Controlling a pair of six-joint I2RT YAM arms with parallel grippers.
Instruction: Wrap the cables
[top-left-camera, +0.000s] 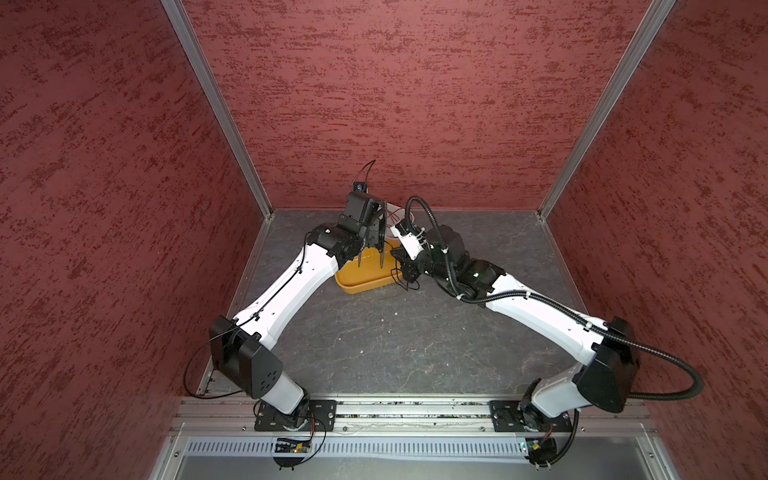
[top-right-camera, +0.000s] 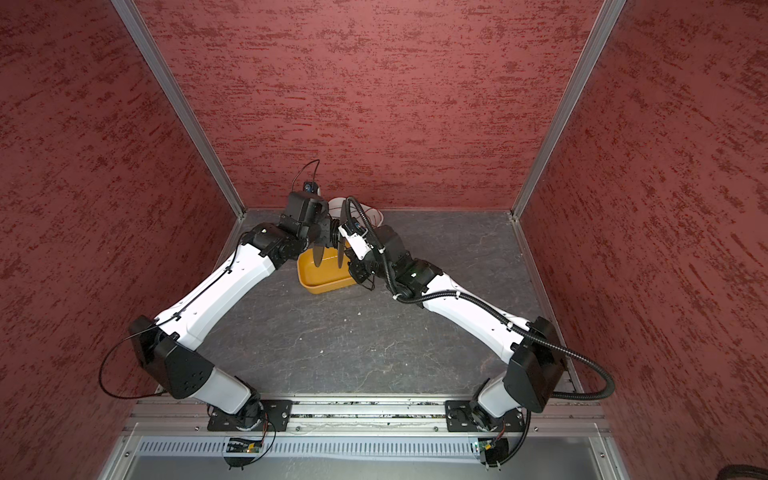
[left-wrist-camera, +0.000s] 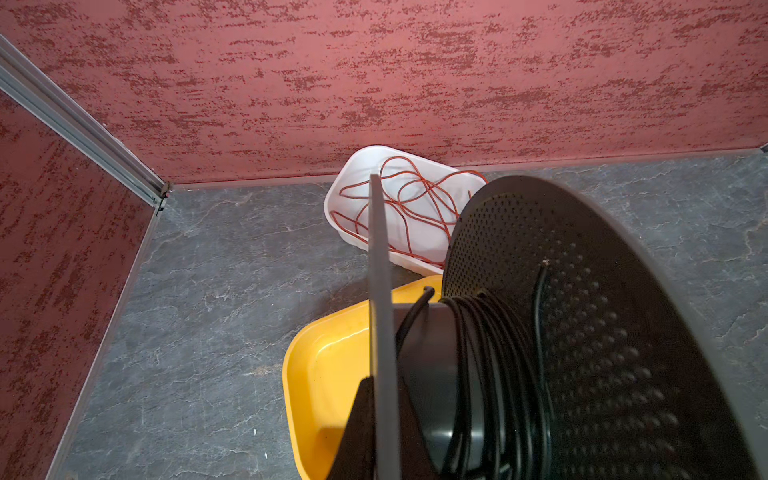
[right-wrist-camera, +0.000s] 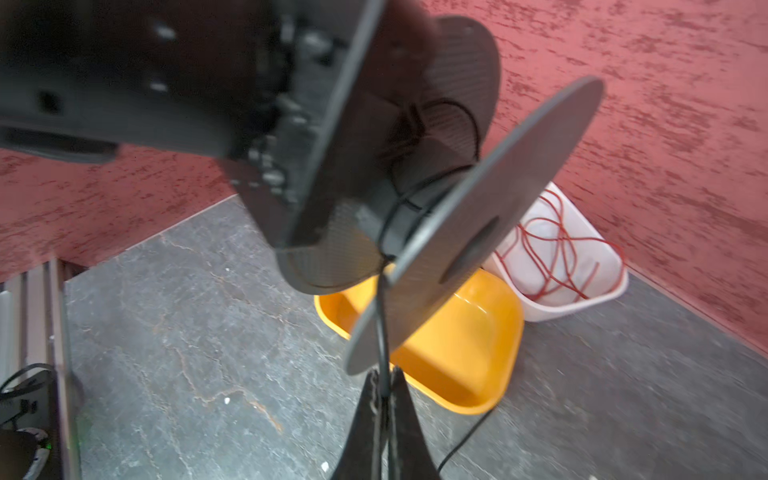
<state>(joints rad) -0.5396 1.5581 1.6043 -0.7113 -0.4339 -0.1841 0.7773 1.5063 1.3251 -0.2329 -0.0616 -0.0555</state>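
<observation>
Black cable (right-wrist-camera: 381, 328) inside right claw (right-wrist-camera: 385, 380)

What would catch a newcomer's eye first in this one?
A black spool hangs over the yellow tray, the left gripper clamped on one flange. The right gripper pinches the thin black wire running down from it. Behind, by the back wall, a white tray holds loose red wire.

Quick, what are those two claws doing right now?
Left gripper: closed, holding the spool by one flange.
Right gripper: closed, pinching the black cable.
</observation>
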